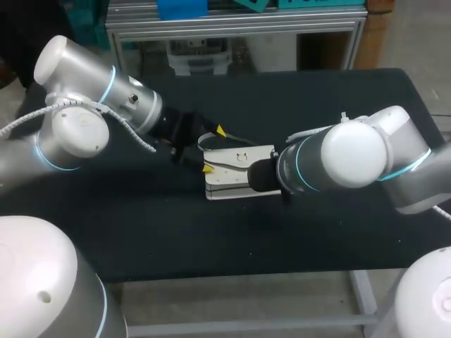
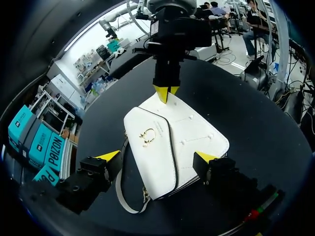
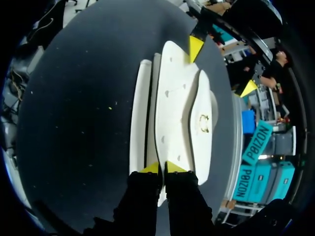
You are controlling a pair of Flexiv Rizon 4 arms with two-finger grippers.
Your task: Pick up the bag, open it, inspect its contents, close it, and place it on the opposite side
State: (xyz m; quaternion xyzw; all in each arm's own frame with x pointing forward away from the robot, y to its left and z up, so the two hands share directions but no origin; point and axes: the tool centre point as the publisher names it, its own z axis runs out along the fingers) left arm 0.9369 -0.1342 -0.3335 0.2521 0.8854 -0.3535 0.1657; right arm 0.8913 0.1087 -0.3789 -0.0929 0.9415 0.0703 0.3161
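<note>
While the white bag (image 2: 172,142) lies flat near the middle of the black tabletop (image 1: 338,91), both arms meet over it from opposite ends, which looks like a setup for a two-handed lift or for opening it. The right pincer (image 3: 162,168) has its yellow tips pressed nearly together on the thin edge at its end of the bag, pinching that edge, probably to anchor the bag against sliding. The left pincer (image 2: 158,157) is spread wide at the other end, one finger to each side of the bag. One tip sits at the bag's corner and the other stands apart, with the strap (image 2: 125,199) looping between it and the bag, so it holds nothing. The flap (image 2: 152,167) lies down with its gold clasp (image 2: 147,136) facing up, so I judge the bag closed and the opening step not yet done. Next, the spread fingers would need to come in on the flap or body without snagging the strap, which could catch on a finger. Room is generous: bare tabletop lies on every side of the bag, which sits well away from all the edges, with open stretches to left and right for setting it down. The tight spot is between the two arms themselves, whose wrists are near each other above the bag.
</note>
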